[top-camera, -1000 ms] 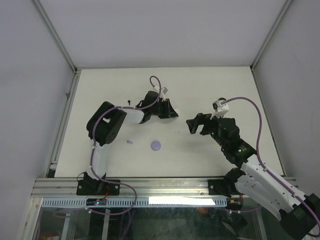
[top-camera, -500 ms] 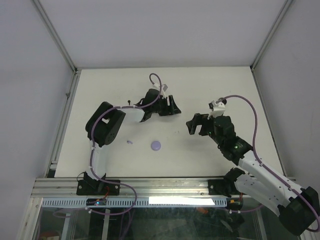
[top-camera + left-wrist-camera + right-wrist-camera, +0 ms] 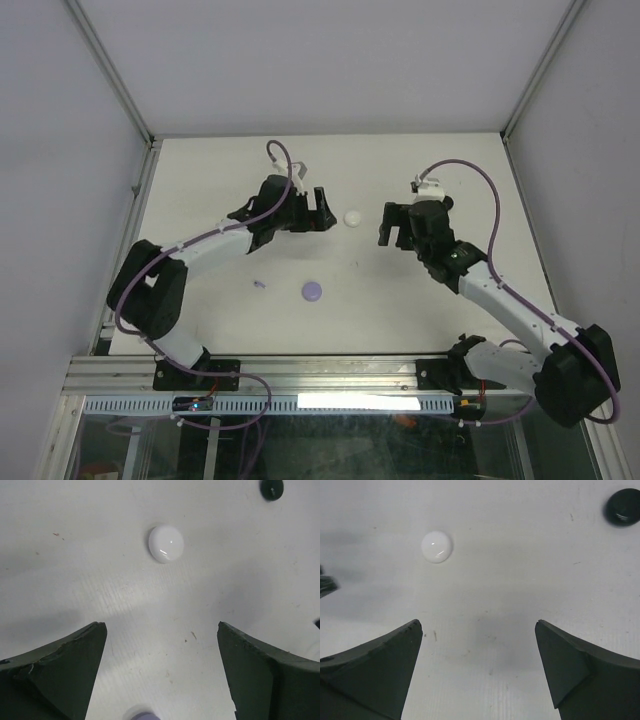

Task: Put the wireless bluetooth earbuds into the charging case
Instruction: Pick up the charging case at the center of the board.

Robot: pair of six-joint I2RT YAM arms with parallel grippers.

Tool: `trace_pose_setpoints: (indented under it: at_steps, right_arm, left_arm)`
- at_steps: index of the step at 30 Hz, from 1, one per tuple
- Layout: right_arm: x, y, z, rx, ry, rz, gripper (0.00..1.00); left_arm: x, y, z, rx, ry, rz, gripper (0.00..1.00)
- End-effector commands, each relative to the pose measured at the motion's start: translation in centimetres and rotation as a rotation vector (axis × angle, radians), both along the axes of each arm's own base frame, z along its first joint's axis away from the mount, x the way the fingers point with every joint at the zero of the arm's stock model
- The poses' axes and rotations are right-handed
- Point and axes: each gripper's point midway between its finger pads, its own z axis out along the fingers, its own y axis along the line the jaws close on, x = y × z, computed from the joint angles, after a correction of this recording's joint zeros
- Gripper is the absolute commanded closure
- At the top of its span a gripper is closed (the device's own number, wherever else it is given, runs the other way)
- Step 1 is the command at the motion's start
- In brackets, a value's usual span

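Lavender earbud (image 3: 259, 285): the only bud we can make out, a tiny piece lying on the counter (image 3: 450, 170) toward the near left, touching nothing and outside any case. Near it to the right, but apart from it, lies the lavender case (image 3: 313, 291), a round disc flat on the counter.

Farther back, we mark the white case (image 3: 352, 216), a second round disc. It lies between the two claws and touches neither. Both wrist views show it ahead of the fingertips on bare counter, not within their span.

A black disc (image 3: 623, 506) sits at the upper right corner of the right wrist view and at the upper right edge of the left wrist view. We cannot place it in the overhead view. A lavender shape (image 3: 141, 715) at the bottom edge of the left wrist view is cropped too much for us to identify.

Left claw (image 3: 327, 207): its fingers stand wide apart, with only bare counter between them. Right claw (image 3: 385, 225): its fingers are likewise spread wide and hold nothing. The two claws face each other across the white case.
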Motion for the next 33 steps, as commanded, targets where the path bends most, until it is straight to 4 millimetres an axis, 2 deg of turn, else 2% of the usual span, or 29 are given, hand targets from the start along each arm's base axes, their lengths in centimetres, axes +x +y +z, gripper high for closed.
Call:
trace_pose_setpoints:
  at_steps: [1,6,10,13,17,22,25,28,33]
  right_arm:
    - [3.5,-2.2,0.4,-0.048,-0.008,-0.123,0.01]
    - [7.0,-4.6,-0.7,-0.079,0.038,-0.224,0.01]
    - [10.3,-6.8,-1.3,-0.084,0.070,-0.264,0.02]
    - [13.0,-8.4,-1.6,-0.052,0.061,-0.249,0.02]
    - [16.1,-10.3,-1.8,0.001,0.059,-0.203,0.02]
    - [19.3,-12.8,-2.8,0.029,0.079,-0.127,0.03]
    - [21.2,-13.9,-3.8,0.055,0.096,-0.076,0.03]
    - [22.3,-14.8,-6.0,0.086,0.143,-0.052,0.04]
    - [23.3,-15.5,-8.2,0.115,0.195,-0.017,0.04]
  left_arm:
    - [-0.1,3.9,5.6,0.073,-0.109,0.059,0.02]
    - [-1.5,6.9,11.5,0.118,-0.201,0.091,0.01]
    - [-2.3,10.0,14.6,0.207,-0.278,0.133,0.01]
    - [-2.5,11.9,15.9,0.267,-0.347,0.164,0.01]
    - [-2.5,13.8,15.0,0.340,-0.399,0.203,0.01]
    - [-2.7,14.1,13.4,0.367,-0.407,0.181,0.01]
    - [-2.7,14.2,13.3,0.374,-0.414,0.178,0.01]
    - [-2.6,14.5,13.3,0.383,-0.427,0.192,0.01]
    - [-2.5,14.7,13.1,0.401,-0.432,0.190,0.01]
